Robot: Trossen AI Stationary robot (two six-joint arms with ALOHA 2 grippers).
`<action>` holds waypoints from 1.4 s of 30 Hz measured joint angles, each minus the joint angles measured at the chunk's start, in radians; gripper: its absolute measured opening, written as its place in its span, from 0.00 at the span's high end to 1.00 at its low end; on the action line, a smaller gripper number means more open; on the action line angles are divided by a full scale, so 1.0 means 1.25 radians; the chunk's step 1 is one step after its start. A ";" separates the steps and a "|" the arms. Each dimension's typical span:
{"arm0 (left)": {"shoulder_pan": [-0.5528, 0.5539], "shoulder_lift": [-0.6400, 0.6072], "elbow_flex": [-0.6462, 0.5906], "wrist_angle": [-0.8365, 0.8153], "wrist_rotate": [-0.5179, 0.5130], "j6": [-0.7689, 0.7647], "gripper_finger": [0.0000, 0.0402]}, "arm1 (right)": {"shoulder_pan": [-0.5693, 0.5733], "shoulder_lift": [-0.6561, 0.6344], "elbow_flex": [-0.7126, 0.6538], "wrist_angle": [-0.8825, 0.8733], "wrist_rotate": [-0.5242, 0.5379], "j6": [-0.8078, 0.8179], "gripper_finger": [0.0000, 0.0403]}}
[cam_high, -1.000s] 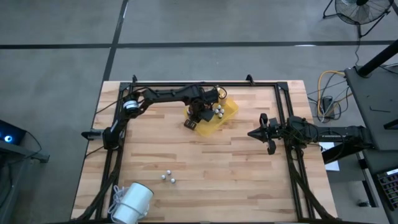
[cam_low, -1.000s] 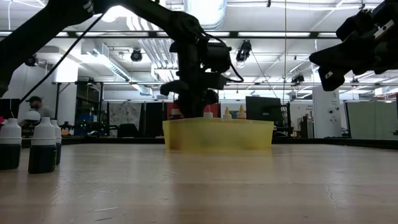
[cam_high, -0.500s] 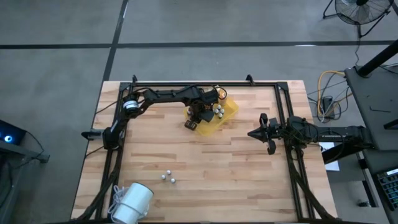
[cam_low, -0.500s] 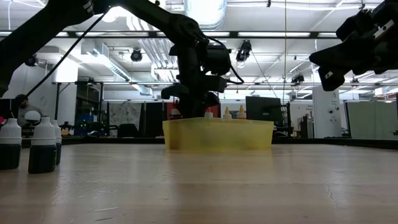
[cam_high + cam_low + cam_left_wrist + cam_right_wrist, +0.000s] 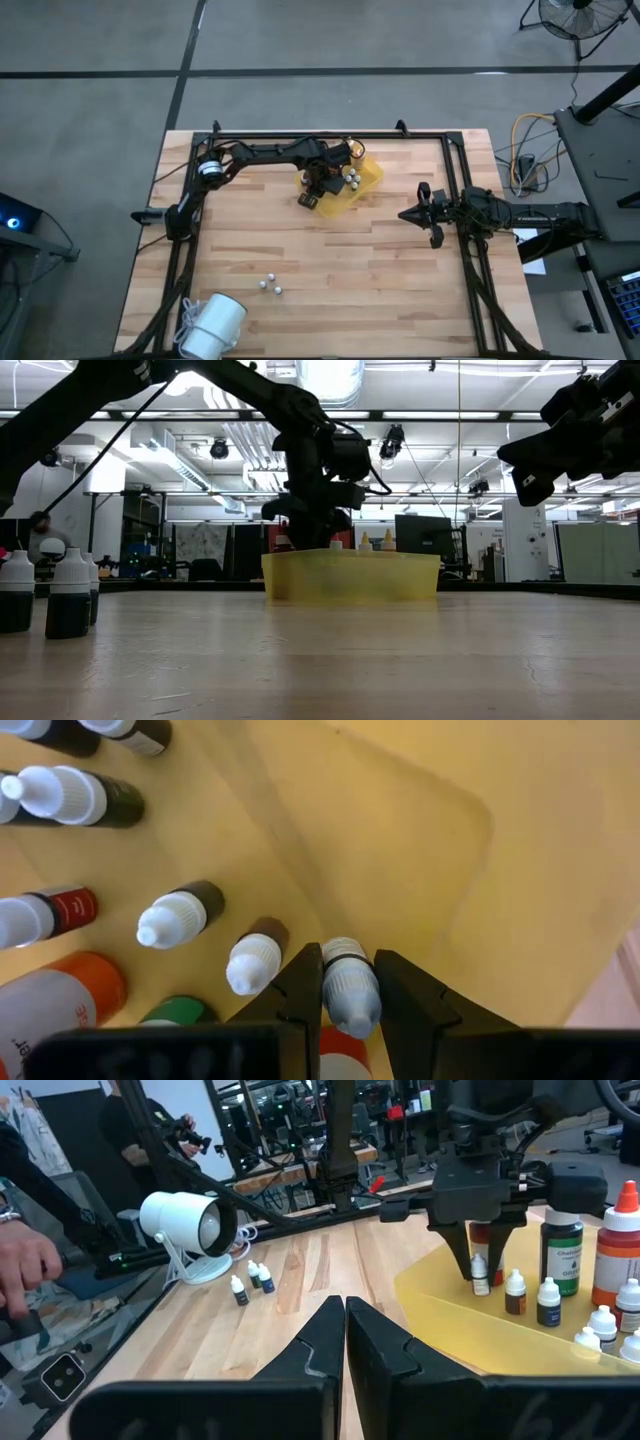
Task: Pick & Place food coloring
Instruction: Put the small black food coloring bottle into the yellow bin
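Observation:
A yellow tray lies at the far middle of the table, with several dropper bottles standing in it. My left gripper points down into the tray, shut on a tiny white-capped food coloring bottle. It shows in the right wrist view as well, the left gripper over that small bottle. Three more small bottles stand on the bare table near the front left. My right gripper is shut on nothing and hangs level over the table's right side. My left gripper pinches the bottle's white cap between its two fingers, coming from above and pointing down. The bottle is upright, body below the fingers. Whether its base stands on the tray floor, I cannot tell.
Other small bottles stand close beside the held one, with larger green and orange bottles behind. A white lamp-like object sits at the near left corner. A person's hand shows beyond the table's edge.

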 joint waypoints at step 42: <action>0.012 -0.074 -0.121 0.090 0.020 0.010 0.86 | 0.000 0.000 0.000 0.000 0.000 0.000 0.98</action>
